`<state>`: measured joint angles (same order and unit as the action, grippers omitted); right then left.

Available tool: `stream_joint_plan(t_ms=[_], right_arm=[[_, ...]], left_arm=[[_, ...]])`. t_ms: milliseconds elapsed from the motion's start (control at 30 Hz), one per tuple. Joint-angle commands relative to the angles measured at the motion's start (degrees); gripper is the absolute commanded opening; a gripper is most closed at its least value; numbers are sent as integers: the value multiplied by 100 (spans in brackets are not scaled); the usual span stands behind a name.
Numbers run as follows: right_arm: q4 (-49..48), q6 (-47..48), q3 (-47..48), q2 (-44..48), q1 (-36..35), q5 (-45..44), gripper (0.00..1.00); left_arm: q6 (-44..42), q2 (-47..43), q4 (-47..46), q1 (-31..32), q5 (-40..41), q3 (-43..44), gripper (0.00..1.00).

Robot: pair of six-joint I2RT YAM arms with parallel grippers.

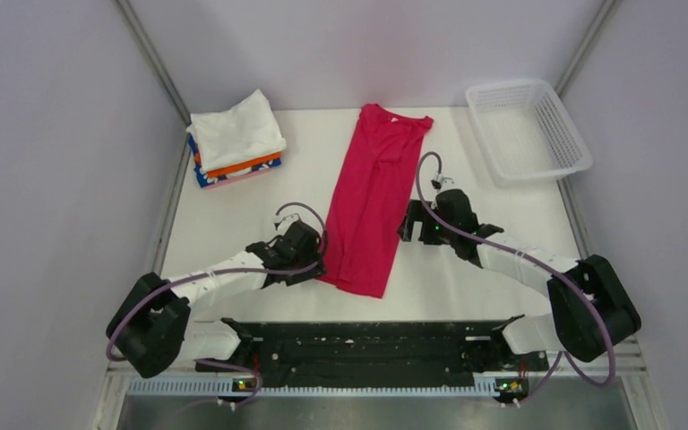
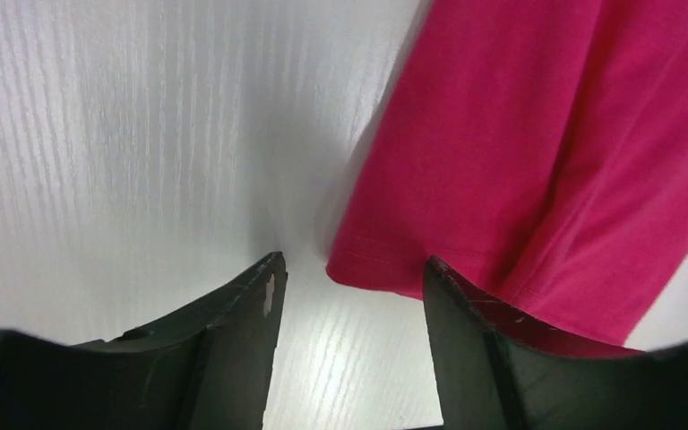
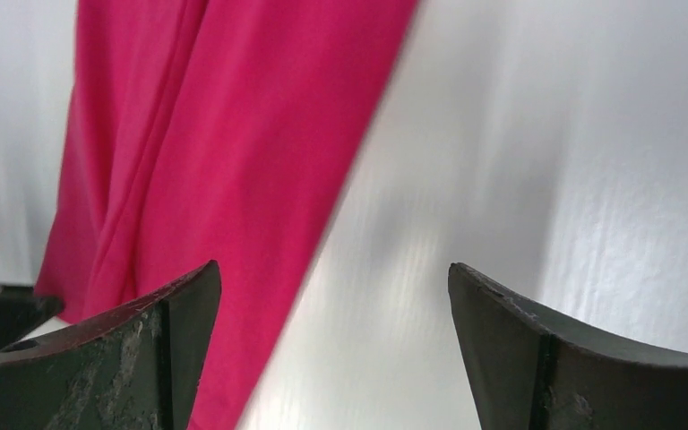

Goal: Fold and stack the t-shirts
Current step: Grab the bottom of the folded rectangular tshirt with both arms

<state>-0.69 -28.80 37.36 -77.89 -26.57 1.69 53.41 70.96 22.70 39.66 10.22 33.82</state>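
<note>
A crimson-pink t-shirt (image 1: pixel 372 197) lies on the white table, folded lengthwise into a long narrow strip, neck at the far end. A stack of folded t-shirts (image 1: pixel 235 139), white on top of orange, blue-patterned and pale pink, sits at the back left. My left gripper (image 1: pixel 315 260) is open and empty, low at the strip's near left corner; that hem corner (image 2: pixel 372 260) lies just beyond its fingertips in the left wrist view. My right gripper (image 1: pixel 407 222) is open and empty beside the strip's right edge (image 3: pixel 233 179), its left finger over the cloth.
A white plastic mesh basket (image 1: pixel 527 130) stands at the back right. Grey walls close in the table on the left, right and back. The arms' black base rail (image 1: pixel 367 345) runs along the near edge.
</note>
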Motion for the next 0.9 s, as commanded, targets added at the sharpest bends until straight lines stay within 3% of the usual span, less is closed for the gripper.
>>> stream_joint_plan(t_ms=[0,133,200,267,433,567,733,867], right_arm=[[-3,-195,-86,567,-622,36,94],[956,-92,-67,735,-1323,-527,91],[1145,-93,-91,793,-1716,-685,91],[1238,-134,-95,771,-2169,-803,89],[1114,-166,-120,586,-3264,-1419,80],[601,-111,-113,132,-3492,-1205,69],[682,128,164,-624,-3639,-1096,57],[745,103,199,-771,-3755,-997,55]], left_arm=[[-55,341,-503,-174,-235,-77,58],[-19,528,-601,-227,-327,-142,42],[-28,544,-577,-235,-364,-156,25],[10,506,-481,-238,-296,-165,1],[-44,288,-267,-241,-338,-167,0],[-89,201,-115,-243,-365,-127,0],[-94,41,-91,-240,-354,-197,0],[-77,6,-104,-246,-402,-226,0]])
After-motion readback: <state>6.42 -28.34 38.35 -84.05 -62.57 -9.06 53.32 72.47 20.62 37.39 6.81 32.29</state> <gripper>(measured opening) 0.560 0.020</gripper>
